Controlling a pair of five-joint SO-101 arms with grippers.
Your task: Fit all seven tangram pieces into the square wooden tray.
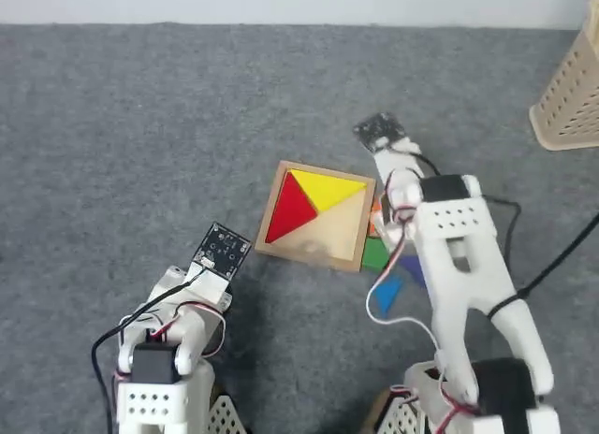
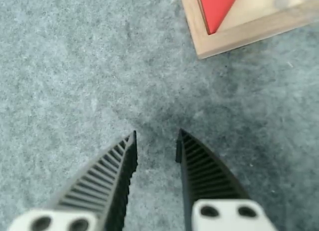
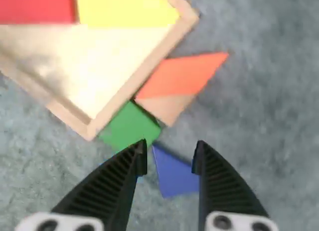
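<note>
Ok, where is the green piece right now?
In the right wrist view the green piece lies on the grey mat just outside the tray near a corner, next to the blue piece, just ahead of the right gripper.

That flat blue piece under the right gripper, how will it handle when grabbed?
The flat blue tangram piece looks rigid, so it probably won't bend. Lying flat on the grey carpet, it shouldn't roll, though its thin edges may be hard to pinch.
</note>
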